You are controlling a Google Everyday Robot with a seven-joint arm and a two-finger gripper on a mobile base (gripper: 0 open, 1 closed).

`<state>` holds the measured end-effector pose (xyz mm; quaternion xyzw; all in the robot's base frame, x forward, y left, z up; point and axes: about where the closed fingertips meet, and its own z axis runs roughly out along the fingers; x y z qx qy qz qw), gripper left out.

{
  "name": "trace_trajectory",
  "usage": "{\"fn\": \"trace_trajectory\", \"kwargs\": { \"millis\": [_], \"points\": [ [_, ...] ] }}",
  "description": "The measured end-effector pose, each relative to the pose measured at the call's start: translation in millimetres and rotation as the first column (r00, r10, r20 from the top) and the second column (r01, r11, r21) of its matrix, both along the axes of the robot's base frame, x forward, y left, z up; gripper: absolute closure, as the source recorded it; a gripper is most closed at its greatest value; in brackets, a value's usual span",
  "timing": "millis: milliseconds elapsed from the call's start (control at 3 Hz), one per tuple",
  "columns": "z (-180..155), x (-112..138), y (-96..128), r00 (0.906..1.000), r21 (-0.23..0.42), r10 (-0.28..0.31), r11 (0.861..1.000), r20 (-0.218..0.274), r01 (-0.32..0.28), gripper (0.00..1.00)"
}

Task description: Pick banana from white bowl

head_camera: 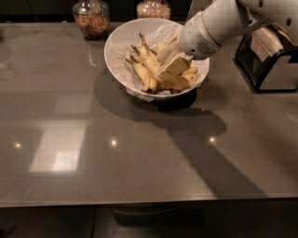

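Note:
The white bowl (122, 45) stands at the back middle of the grey table, lined with crinkled white paper. It holds a bunch of yellow bananas (148, 70) with their stems pointing up and left. My gripper (171, 62) reaches into the bowl from the upper right on a white arm. Its pale fingers lie down among the bananas at the right side of the bunch. The fingertips are partly hidden by the fruit.
Two glass jars stand behind the bowl, one at back left (91, 17) and one at back centre (152, 8). A black wire rack (270, 60) stands at the right edge. The grey table (116, 153) stretches toward the camera.

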<state>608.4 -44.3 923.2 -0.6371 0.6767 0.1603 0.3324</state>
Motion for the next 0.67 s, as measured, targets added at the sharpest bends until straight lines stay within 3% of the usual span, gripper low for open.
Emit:
{"fn": "trace_trajectory", "kwargs": {
  "millis": [667],
  "points": [
    [-2.1,2.4,1.5,0.9998,-0.008,0.004,1.000,-0.017,-0.004,0.48]
  ]
}}
